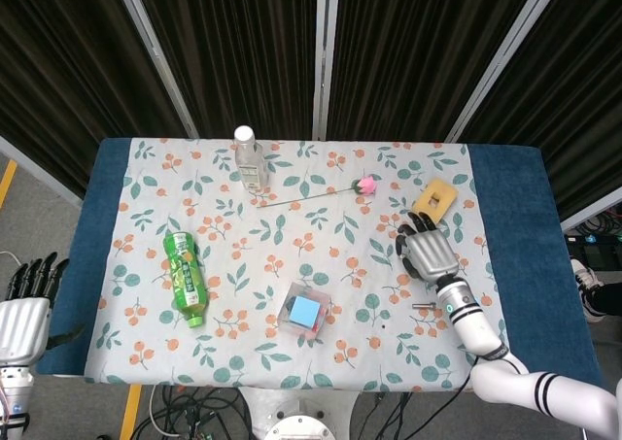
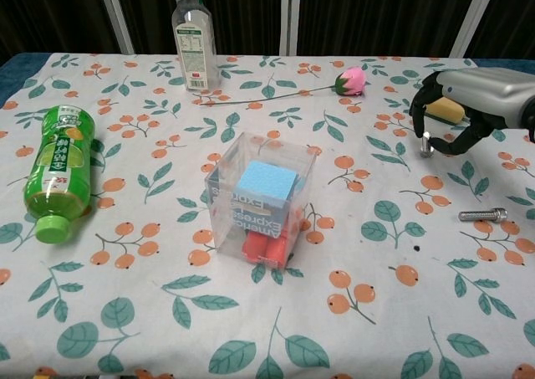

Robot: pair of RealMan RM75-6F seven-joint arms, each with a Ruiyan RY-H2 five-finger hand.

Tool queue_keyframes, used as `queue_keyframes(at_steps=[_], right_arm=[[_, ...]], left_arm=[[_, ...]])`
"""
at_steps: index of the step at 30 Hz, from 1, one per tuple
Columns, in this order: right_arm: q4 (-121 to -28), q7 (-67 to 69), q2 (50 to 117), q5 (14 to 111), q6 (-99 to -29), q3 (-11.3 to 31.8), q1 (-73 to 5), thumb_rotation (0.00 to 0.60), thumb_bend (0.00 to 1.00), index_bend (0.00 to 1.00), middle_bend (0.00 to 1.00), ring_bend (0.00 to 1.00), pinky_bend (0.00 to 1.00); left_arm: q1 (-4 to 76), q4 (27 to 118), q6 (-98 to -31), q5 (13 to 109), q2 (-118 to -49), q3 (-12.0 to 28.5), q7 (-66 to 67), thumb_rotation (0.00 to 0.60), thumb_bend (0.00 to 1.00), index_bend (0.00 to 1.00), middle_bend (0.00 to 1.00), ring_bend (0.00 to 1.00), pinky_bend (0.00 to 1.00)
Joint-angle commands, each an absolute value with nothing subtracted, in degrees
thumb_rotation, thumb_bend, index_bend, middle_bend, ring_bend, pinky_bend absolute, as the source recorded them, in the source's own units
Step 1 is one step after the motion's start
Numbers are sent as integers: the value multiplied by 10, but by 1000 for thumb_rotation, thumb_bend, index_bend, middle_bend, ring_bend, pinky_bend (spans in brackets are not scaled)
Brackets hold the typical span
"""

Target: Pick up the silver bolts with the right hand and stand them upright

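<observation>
My right hand (image 2: pixel 476 103) hovers above the cloth at the right, fingers curled down, and pinches a silver bolt (image 2: pixel 426 143) that hangs nearly upright, clear of the table. From the head view the right hand (image 1: pixel 429 253) covers that bolt. A second silver bolt (image 2: pixel 483 215) lies flat on the cloth nearer the front right, also seen as the lying bolt (image 1: pixel 423 307) just below the hand. My left hand (image 1: pixel 24 309) hangs off the table's left edge, holding nothing, fingers extended.
A yellow sponge (image 1: pixel 434 199) sits just behind the right hand. A clear box with a blue block (image 2: pixel 261 198) stands mid-table. A pink rose (image 2: pixel 351 80), a clear bottle (image 2: pixel 193 34) and a lying green bottle (image 2: pixel 57 168) are further left.
</observation>
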State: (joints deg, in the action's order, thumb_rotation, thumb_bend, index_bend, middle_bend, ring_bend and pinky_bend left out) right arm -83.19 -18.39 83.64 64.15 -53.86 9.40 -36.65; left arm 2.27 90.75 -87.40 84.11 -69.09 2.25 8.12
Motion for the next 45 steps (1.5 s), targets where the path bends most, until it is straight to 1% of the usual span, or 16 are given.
queue_keyframes(at_steps=[1, 9, 15, 22, 28, 31, 37, 45], right_arm=[[-861, -106, 816, 631, -509, 124, -372, 600, 400, 570, 255, 0, 0], [-824, -45, 847, 618, -470, 145, -401, 600, 399, 577, 257, 0, 0], [-794, -53, 874, 609, -463, 147, -421, 600, 399, 578, 257, 0, 0], [-771, -82, 896, 600, -463, 138, -437, 600, 398, 579, 254, 0, 0], [-760, -103, 907, 595, -464, 129, -444, 600, 398, 549, 250, 0, 0], [-758, -106, 910, 593, -465, 127, -445, 600, 398, 502, 244, 0, 0], [-761, -105, 909, 594, -467, 126, -447, 600, 399, 452, 242, 0, 0], [-769, -107, 908, 597, -468, 123, -449, 600, 399, 436, 240, 0, 0]], left_arm=[[22, 909, -875, 841, -691, 22, 82, 600, 61, 88, 0, 0, 0], [22, 912, -874, 841, -690, 22, 86, 600, 61, 88, 0, 0, 0], [21, 912, -874, 839, -690, 22, 85, 600, 61, 88, 0, 0, 0], [20, 909, -873, 839, -691, 22, 83, 600, 61, 88, 0, 0, 0], [20, 908, -874, 838, -692, 22, 82, 600, 60, 88, 0, 0, 0], [20, 907, -873, 838, -692, 22, 81, 600, 60, 88, 0, 0, 0], [20, 907, -874, 839, -693, 22, 81, 600, 61, 88, 0, 0, 0], [20, 906, -873, 839, -693, 23, 81, 600, 60, 88, 0, 0, 0]])
